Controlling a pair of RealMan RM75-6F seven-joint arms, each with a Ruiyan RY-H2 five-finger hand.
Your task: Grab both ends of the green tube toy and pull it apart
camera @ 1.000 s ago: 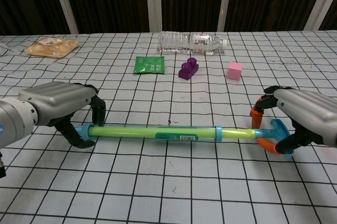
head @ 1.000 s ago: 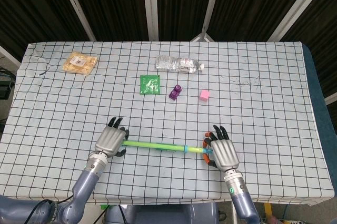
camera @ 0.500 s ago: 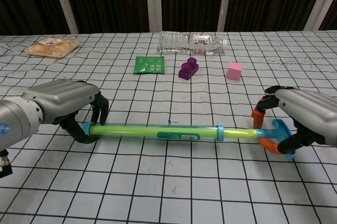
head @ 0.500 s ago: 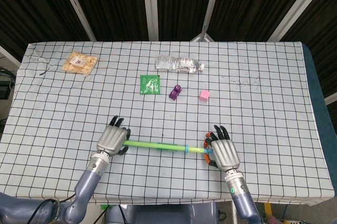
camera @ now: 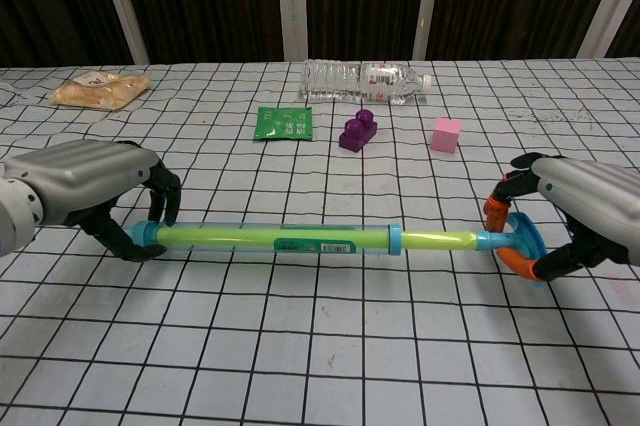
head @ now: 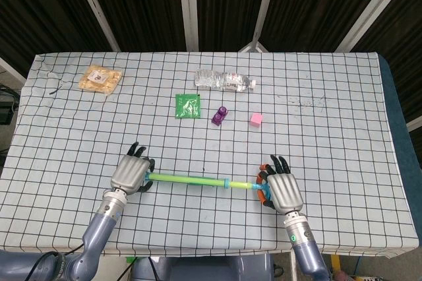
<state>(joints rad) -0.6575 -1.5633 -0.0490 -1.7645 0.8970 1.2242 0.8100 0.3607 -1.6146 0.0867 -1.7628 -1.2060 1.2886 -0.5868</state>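
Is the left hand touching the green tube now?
Touching. The chest view shows the left hand with its fingers curled over the left end of the green tube, thumb underneath, no gap visible.

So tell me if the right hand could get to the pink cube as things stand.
Probably not yet: the right hand holds the green tube toy by its end. The bare table toward the pink cube looks unobstructed.

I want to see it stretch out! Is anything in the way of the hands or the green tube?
Nothing visible. The left hand and right hand already grip the ends of the green plastic tube toy, and the checked tablecloth beyond each end is bare.
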